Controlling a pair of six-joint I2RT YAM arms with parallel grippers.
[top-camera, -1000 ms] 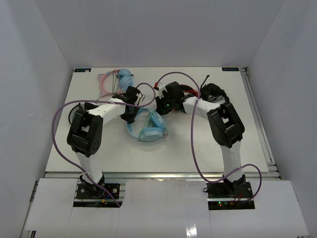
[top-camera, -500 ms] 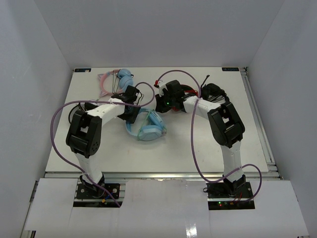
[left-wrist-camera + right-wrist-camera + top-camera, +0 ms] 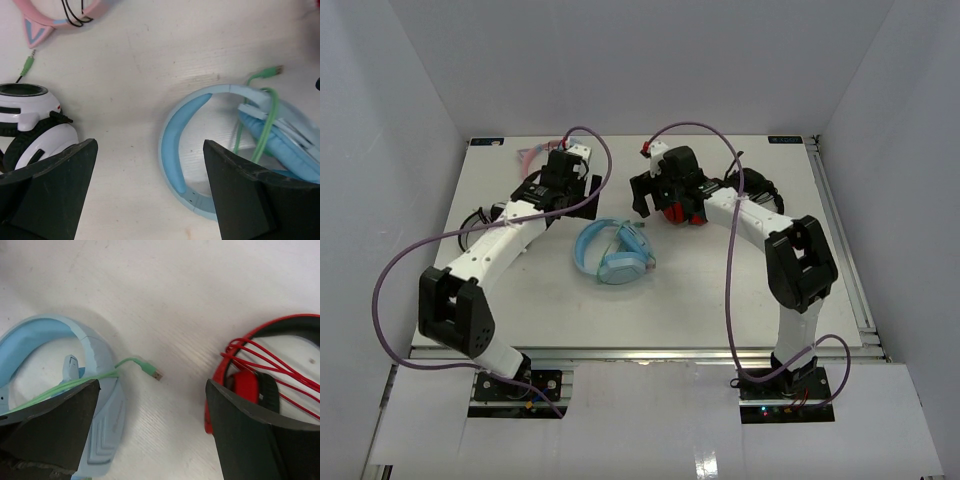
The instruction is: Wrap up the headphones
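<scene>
Left claw (image 3: 565, 195) and right claw (image 3: 655, 198) are both being held spread wide and empty above the table (image 3: 740, 300), with nothing being touched by either. Between them, a little toward 6 o'clock, the headphones (image 3: 615, 255) are being left lying flat near the table's centre, the left claw hanging at their 10 o'clock and the right claw at their 1 o'clock. In the left wrist view the light-blue headband is being shown as an open arc, with the pale-green cable (image 3: 263, 127) being carried in a few strands across the folded cups at 3 o'clock. In the right wrist view the plug (image 3: 155, 374) is being shown loose on the table, just beside the headband at its 3 o'clock. The wrapping is being judged mostly done: the cable is being held gathered over the cups, and only a short free tail is being left to tuck in. A red pair (image 3: 250, 385), bound in its own cord, is being kept apart at 3 o'clock of the plug, and a pink cat-ear pair (image 3: 35, 22) is being shown at 11 o'clock in the left wrist view.
</scene>
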